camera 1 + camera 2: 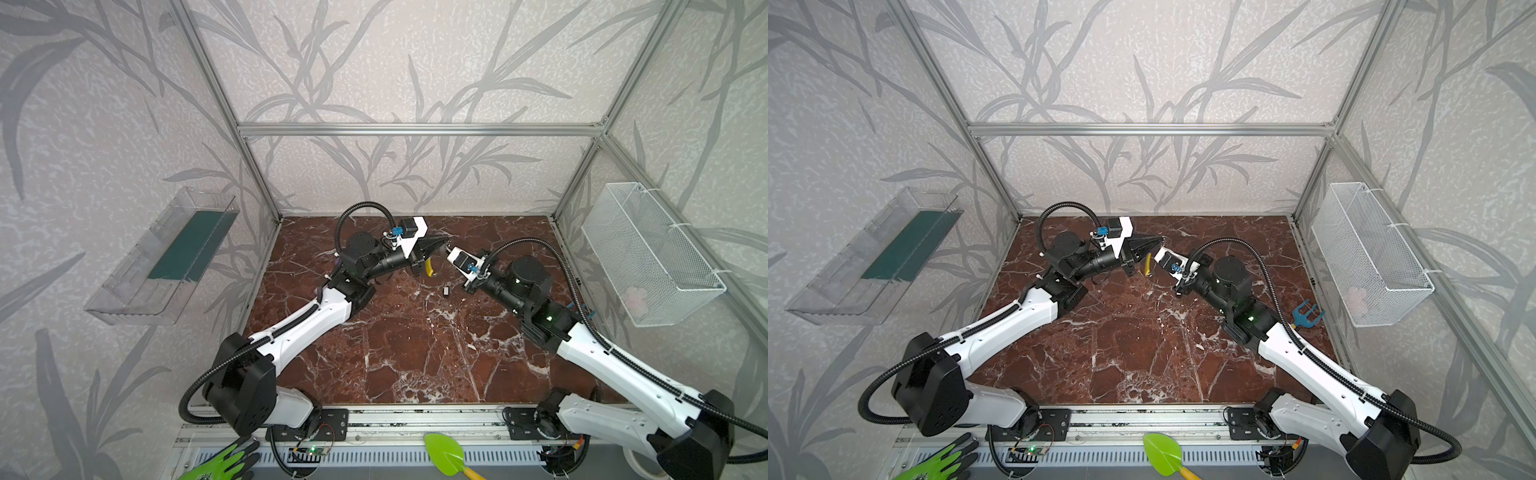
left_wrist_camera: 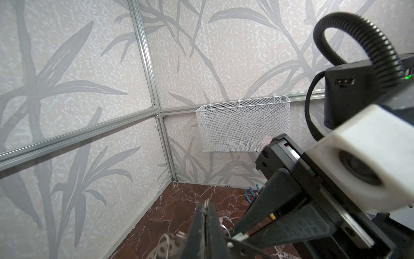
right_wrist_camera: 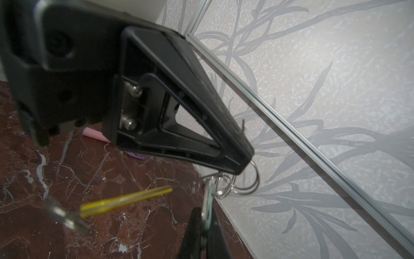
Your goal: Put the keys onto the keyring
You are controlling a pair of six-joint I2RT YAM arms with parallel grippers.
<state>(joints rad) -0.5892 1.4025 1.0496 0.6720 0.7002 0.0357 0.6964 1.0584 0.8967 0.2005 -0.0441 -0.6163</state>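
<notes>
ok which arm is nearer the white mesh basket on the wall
Right. The right arm stretches along the table edge beside the mesh basket; the left arm lies across the table from it.

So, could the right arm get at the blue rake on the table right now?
Probably not readily: the right claw is shut on the keys, and the blue rake lies back beside that arm's own elbow.

A mesh basket (image 1: 648, 249) is hung on the right wall; a clear tray (image 1: 124, 291) with a green pad (image 1: 191, 245) is fixed to the left. A blue rake (image 1: 1306, 313) is laid on the marble table (image 1: 415, 353) near the basket. A green trowel (image 1: 444, 453) and glove (image 1: 224, 463) are seen in front.
</notes>
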